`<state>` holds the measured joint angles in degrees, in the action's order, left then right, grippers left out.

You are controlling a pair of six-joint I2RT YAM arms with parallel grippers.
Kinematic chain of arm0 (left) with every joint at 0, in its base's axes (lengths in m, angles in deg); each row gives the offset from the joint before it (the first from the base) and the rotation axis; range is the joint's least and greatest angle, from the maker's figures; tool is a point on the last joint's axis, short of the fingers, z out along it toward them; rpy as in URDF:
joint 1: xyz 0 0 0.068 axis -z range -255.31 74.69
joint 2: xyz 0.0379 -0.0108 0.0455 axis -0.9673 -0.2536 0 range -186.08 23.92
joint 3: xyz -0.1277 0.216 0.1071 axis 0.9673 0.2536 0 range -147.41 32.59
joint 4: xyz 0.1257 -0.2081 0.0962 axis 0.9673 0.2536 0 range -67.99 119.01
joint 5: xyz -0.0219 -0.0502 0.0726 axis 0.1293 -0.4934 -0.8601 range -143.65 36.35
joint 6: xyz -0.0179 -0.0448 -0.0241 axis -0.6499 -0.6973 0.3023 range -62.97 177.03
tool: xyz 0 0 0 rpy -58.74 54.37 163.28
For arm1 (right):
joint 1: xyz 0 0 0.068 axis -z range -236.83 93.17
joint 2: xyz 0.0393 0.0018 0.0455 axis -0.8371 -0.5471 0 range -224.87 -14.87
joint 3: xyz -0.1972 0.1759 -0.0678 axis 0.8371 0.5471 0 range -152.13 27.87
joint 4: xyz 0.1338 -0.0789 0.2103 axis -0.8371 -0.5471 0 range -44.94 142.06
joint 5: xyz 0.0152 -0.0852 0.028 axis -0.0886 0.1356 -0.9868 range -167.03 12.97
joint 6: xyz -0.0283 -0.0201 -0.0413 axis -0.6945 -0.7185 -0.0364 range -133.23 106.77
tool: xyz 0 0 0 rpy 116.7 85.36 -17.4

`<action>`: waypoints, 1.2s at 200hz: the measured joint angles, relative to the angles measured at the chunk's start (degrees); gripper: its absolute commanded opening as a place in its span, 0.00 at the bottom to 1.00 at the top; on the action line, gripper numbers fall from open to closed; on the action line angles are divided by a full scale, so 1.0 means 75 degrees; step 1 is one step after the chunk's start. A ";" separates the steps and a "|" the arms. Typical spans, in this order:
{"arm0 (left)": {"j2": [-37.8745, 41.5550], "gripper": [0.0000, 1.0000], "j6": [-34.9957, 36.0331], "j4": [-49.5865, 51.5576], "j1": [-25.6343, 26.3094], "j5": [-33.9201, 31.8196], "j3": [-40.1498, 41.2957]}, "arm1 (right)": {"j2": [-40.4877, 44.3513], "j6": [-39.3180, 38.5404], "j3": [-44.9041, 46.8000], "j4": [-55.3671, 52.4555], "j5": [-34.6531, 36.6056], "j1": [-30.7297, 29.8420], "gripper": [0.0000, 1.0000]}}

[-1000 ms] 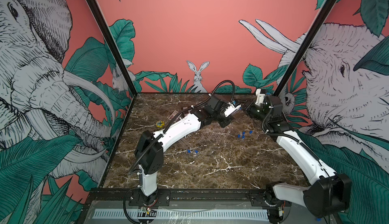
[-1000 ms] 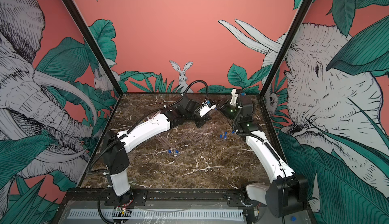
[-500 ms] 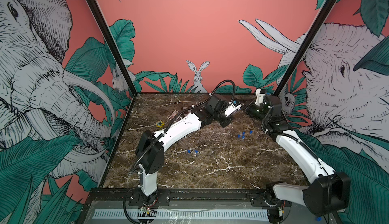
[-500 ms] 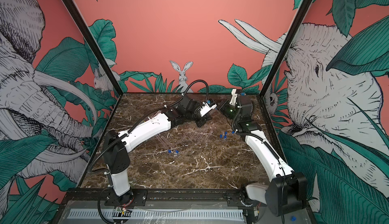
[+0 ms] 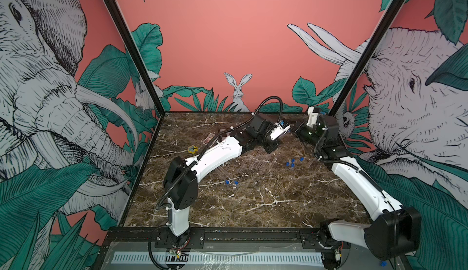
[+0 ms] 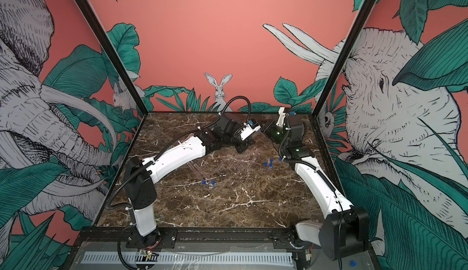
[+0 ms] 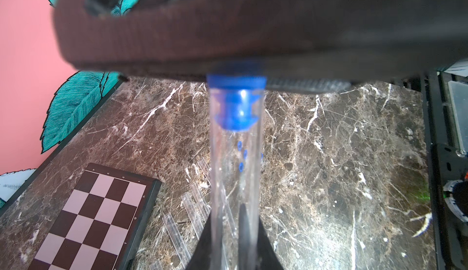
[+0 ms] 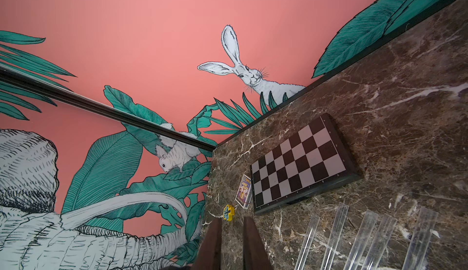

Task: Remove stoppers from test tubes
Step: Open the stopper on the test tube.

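Above the marble table point(image 5: 253, 205), near its back edge, the left gripper point(image 7: 235, 240) stays clamped on a clear test tube point(image 7: 235, 180); the right gripper point(image 8: 231, 220) has narrowed to a slim gap by the seated blue stopper point(image 7: 236, 104), grip unconfirmed, so pulling seems next

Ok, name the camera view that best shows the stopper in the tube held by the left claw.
Left wrist view: the stopper sits large and centred, plugged in the mouth of the tube in the left claw. Both top views hide it where the arms meet. The right wrist view misses it.
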<state>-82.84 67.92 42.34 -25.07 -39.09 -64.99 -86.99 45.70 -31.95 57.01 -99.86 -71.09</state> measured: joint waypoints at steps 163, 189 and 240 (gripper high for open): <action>-0.0038 0.00 -0.0023 0.0154 0.0050 0.0090 -0.0157 | -0.0149 0.0085 0.0085 0.0248 0.0038 -0.0093 0.32; -0.0038 0.00 -0.0026 0.0160 0.0050 0.0105 -0.0157 | -0.0076 0.0073 0.0082 0.0207 0.0131 -0.0093 0.25; -0.0038 0.00 -0.0026 0.0160 0.0050 0.0137 -0.0157 | -0.0015 0.0035 0.0076 0.0163 0.0178 -0.0090 0.19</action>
<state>-83.12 67.73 43.55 -24.70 -38.06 -66.17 -87.10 45.97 -31.38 58.23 -98.53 -71.77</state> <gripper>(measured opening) 0.165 0.191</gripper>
